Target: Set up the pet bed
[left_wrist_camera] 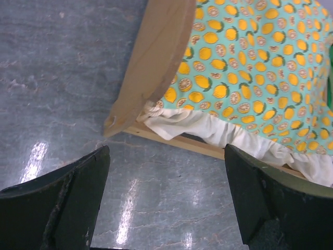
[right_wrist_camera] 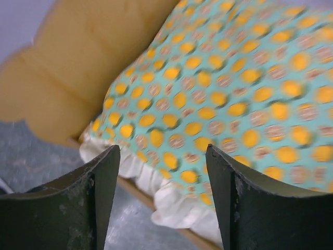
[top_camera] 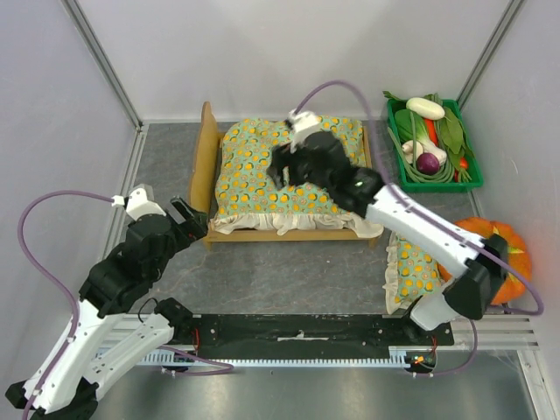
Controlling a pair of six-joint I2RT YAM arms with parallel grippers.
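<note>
Above the blanket [top_camera: 262,171] on the pet bed [top_camera: 206,166], right tool [right_wrist_camera: 162,151] gaping, empty; left tool [left_wrist_camera: 166,151] likewise.

The left arm [top_camera: 114,280] rose from its base and bent forward at the elbow, and the left gripper [top_camera: 192,219] pointed ahead and rightward with its jaws spread wide and empty. The right arm [top_camera: 420,227] stretched far forward and leftward. The right gripper [right_wrist_camera: 162,151] angled down, jaws apart, holding nothing.

light: bright, even overhead | glare: streaks on table [left_wrist_camera: 36,161] | blur: right wrist view smeared
</note>
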